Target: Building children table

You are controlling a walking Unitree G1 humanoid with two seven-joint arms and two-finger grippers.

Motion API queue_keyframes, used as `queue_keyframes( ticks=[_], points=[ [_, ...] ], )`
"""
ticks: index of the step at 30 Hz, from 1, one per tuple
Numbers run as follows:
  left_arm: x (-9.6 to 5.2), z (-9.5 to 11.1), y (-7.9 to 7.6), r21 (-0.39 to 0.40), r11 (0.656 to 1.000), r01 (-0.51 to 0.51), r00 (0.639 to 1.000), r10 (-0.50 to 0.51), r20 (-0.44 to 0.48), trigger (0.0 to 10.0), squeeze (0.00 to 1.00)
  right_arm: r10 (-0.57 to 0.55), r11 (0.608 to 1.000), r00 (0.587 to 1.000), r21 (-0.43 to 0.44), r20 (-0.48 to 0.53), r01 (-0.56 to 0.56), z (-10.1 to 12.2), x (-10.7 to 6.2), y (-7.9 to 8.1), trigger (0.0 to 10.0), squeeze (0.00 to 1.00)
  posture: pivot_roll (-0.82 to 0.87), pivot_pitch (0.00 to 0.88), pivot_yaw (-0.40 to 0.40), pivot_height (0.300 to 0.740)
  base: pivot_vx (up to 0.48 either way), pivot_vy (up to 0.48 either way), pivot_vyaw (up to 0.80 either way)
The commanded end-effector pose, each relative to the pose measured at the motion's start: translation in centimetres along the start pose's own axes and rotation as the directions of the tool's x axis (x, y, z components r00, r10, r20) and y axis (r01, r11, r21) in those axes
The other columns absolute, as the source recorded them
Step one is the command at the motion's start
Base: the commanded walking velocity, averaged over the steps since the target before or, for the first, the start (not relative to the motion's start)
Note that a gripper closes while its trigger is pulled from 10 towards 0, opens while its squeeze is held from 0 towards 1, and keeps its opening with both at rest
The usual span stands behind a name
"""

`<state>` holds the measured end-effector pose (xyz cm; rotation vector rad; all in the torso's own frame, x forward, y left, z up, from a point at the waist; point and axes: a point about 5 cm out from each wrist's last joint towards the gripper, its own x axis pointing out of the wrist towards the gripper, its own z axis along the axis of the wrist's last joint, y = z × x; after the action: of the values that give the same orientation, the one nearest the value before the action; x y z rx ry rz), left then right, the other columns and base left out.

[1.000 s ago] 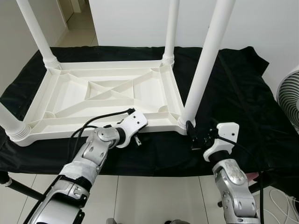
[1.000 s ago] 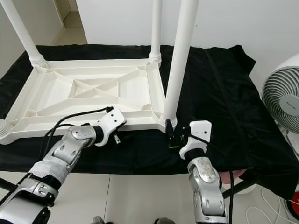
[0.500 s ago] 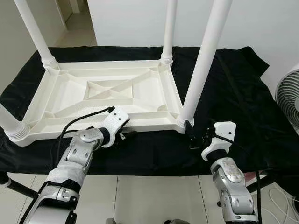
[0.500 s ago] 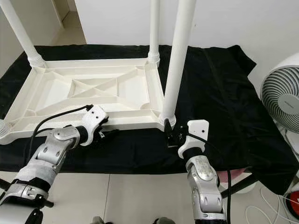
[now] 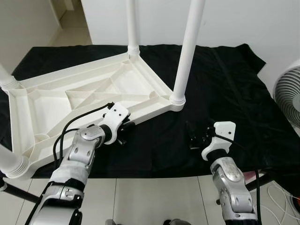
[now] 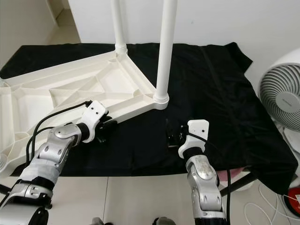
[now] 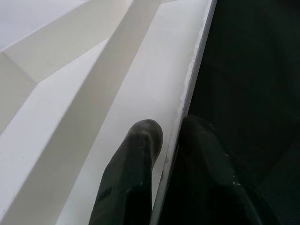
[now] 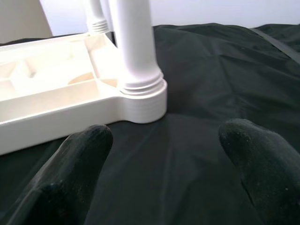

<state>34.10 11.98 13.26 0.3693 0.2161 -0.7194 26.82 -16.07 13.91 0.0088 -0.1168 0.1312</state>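
Nearest the viewer, two silver jointed arms reach forward over pale floor tiles [image 5: 140,197] onto a work tabletop draped in a smooth, slightly wrinkled black cloth [image 5: 220,84]; the left hand [image 5: 125,132] has its two black rubbery fingers [image 7: 133,164] drawn narrow around the thin near rim of an upside-down white plastic children's table [image 5: 93,101], one finger on the inner face, the other outside against the cloth; the right hand [image 5: 193,140] hovers above the cloth with its fingers [image 8: 79,164] spread wide and nothing between them, a little short of the table's nearest corner.

The children's table lies inverted on the cloth, turned at an angle so one corner points toward the right hand; its underside is a shallow moulded tray, matt white, stiffened with raised ribs that form triangular and crossed compartments, none of them holding anything; a round ribbed socket at each corner carries a smooth cylindrical white leg; the near right leg [image 5: 187,51] stands upright just ahead of the right hand; a second leg [image 5: 132,26] rises at the far corner; part of another leg [image 5: 10,164] crosses the lower left edge.

Beyond the cloth stands a plain white wall [image 5: 243,18]; a round white wire-grilled fan [image 6: 280,101] sits at the far right.
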Motion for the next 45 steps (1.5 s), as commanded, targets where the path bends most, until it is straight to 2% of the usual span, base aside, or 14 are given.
queue_keyframes(
  ticks=[1,6,14,16,18,21,22,23,24,27,28,32,33,45],
  points=[
    [0.2,-0.6,1.0,0.001,0.94,-0.342,0.94,0.342,-0.022,0.0,0.0,0.004,1.0,1.0,0.005,0.0,-0.004,-0.1,0.2,0.3,10.0,0.0,-0.16,0.082,0.042,0.74,0.0,0.0,0.0],
    [1.5,-0.1,-0.2,0.0,0.95,-0.312,0.95,0.312,-0.005,0.0,0.0,0.001,1.0,1.0,0.008,0.011,-0.001,0.1,0.5,0.5,10.0,0.0,-0.16,0.082,0.042,0.74,0.0,0.0,0.0],
    [5.1,3.9,-2.9,0.034,0.972,-0.231,0.97,0.228,0.082,0.0,0.0,-0.014,1.0,1.0,0.013,0.026,0.014,0.4,1.0,0.7,10.0,0.0,-0.17,0.092,0.053,0.74,0.0,0.0,0.0],
    [5.7,5.1,-3.6,0.037,0.98,-0.196,0.975,0.19,0.117,0.7,0.0,-0.017,1.0,0.999,0.015,0.029,0.017,0.5,1.1,0.8,10.0,0.0,-0.17,0.092,0.056,0.74,0.0,0.0,0.0],
    [6.0,5.7,-4.0,0.039,0.985,-0.171,0.977,0.164,0.139,2.8,0.05,-0.019,1.0,0.999,0.016,0.031,0.019,0.5,1.1,0.8,10.0,0.0,-0.17,0.091,0.058,0.74,0.0,0.0,0.0],
    [6.0,5.8,-4.1,0.036,0.986,-0.165,0.976,0.158,0.148,2.8,0.05,-0.021,1.0,0.999,0.017,0.032,0.02,0.5,1.1,0.9,10.0,0.0,-0.17,0.091,0.058,0.74,0.0,0.0,0.0],
    [6.0,5.9,-4.2,0.038,0.987,-0.158,0.976,0.15,0.159,4.6,1.0,-0.021,1.0,0.999,0.018,0.033,0.021,0.5,1.1,0.9,10.0,0.0,-0.17,0.091,0.061,0.74,0.0,0.0,0.0],
    [5.9,6.0,-4.2,0.037,0.988,-0.151,0.975,0.143,0.168,5.1,1.0,-0.022,1.0,0.999,0.019,0.034,0.021,0.5,1.1,1.0,10.0,0.0,-0.17,0.091,0.061,0.74,0.0,0.0,0.0],
    [5.9,6.0,-4.3,0.043,0.988,-0.151,0.973,0.141,0.184,8.4,1.0,-0.022,1.0,0.999,0.02,0.035,0.022,0.5,1.2,1.0,10.0,0.0,-0.17,0.091,0.061,0.74,0.0,0.0,0.0],
    [5.9,6.3,-4.6,0.056,0.987,-0.148,0.967,0.133,0.219,10.0,1.0,-0.021,1.0,0.999,0.021,0.036,0.02,0.4,1.2,1.1,10.0,0.0,-0.17,0.091,0.061,0.74,0.0,0.0,0.0],
    [5.7,6.4,-4.8,0.059,0.989,-0.139,0.964,0.121,0.239,10.0,0.42,-0.019,1.0,0.999,0.021,0.036,0.018,0.4,1.3,1.2,10.0,0.0,-0.16,0.092,0.059,0.74,0.0,0.0,0.0],
    [5.5,6.5,-4.9,0.062,0.99,-0.125,0.96,0.105,0.26,10.0,0.42,-0.016,1.0,0.999,0.021,0.036,0.015,0.4,1.4,1.3,10.0,0.0,-0.16,0.092,0.059,0.74,0.0,0.0,0.0],
    [4.9,6.3,-5.0,0.069,0.992,-0.102,0.96,0.08,0.269,10.0,0.0,-0.011,1.0,0.999,0.022,0.038,0.01,0.4,1.5,1.3,10.0,0.0,-0.16,0.092,0.059,0.74,0.0,0.0,0.0],
    [0.6,3.0,-3.9,0.177,0.982,-0.06,0.98,0.024,0.199,10.0,0.0,0.003,1.0,0.999,0.02,0.034,-0.004,0.3,1.6,1.4,10.0,0.0,-0.14,0.095,0.05,0.74,0.0,0.0,0.0]
  ],
)
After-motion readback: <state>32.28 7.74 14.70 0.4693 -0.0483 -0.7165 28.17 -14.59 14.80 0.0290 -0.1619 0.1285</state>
